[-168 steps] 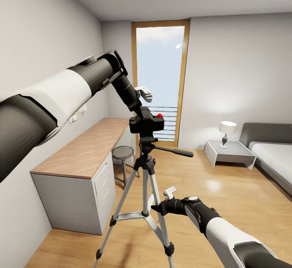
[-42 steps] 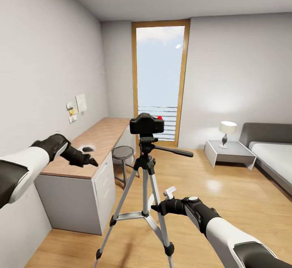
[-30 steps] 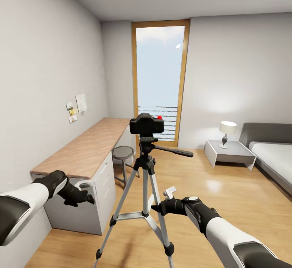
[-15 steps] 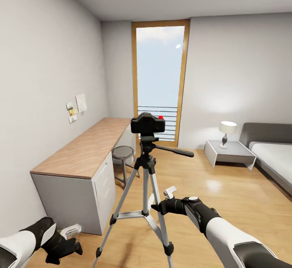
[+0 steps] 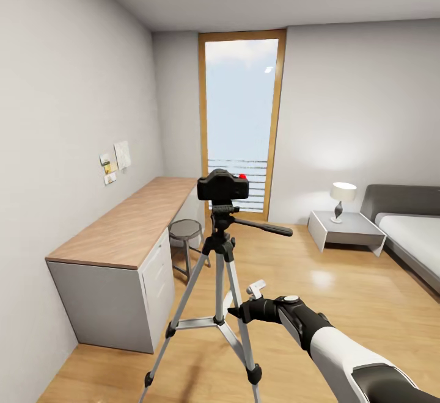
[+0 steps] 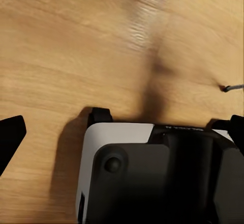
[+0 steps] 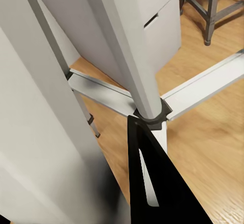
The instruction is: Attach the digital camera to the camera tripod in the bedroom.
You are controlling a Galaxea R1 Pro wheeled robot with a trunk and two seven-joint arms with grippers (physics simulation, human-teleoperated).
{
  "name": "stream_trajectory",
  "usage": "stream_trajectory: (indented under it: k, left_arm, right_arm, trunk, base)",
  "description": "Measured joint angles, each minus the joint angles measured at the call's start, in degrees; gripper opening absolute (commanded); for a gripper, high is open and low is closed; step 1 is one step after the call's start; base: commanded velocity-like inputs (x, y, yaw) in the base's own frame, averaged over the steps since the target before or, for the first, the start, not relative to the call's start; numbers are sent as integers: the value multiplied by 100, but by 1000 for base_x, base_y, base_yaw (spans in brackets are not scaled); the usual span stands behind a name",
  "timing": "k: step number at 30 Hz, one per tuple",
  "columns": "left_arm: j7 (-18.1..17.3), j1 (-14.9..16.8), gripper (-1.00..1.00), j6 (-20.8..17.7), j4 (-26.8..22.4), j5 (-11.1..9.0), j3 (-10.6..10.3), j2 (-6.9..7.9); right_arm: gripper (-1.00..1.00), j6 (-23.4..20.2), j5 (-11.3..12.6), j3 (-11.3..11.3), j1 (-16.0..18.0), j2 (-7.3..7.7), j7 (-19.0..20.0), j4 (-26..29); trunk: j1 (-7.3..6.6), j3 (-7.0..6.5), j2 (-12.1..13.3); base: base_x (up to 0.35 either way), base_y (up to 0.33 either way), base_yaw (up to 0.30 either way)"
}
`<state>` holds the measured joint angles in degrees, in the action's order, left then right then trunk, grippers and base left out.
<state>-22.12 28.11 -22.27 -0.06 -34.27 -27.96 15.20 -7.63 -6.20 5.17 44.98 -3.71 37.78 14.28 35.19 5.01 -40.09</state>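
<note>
The small black chunky digital camera (image 5: 222, 185) sits atop the silver-legged tripod (image 5: 219, 281), mid-bedroom. It looks rigid and top-heavy; I'd hold the body sides, not the lens. My right gripper (image 5: 235, 313) is beside a leg; aperture unclear. Left gripper's spread unclear.

A small black chunky digital camera (image 5: 222, 185) with a red round button on its top sits level on the black head of the tall camera tripod (image 5: 218, 281), touching it. The tripod stands upright on the light wood plank floor (image 5: 342, 305) of the bedroom, its three thin silver legs spread, joined by silver braces at black collars, ending in black feet. A long black pan handle sticks out sideways from the head. In the right wrist view, a silver leg and brace joint (image 7: 150, 114) show close up.
</note>
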Motion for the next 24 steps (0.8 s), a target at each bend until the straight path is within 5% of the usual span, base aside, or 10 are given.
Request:
stream_trajectory:
  k: [12,21,24]
  left_arm:
    - [152,-589,100,573,2,-229,27,-90]
    - [1695,-977,100,700,7,-1421,37,-410]
    - [2049,-1052,100,722,7,-1639,39,-473]
  right_arm:
    - [-100,-1,7,2,0,0,-2,0]
    - [-100,-3,16,9,0,0,-5,1]
    - [-100,-2,17,8,0,0,-5,0]
  trunk:
    - [0,-1,0]
    - [0,-1,0]
    - [0,-1,0]
  base:
    - [0,0,0]
    - [0,0,0]
    - [0,0,0]
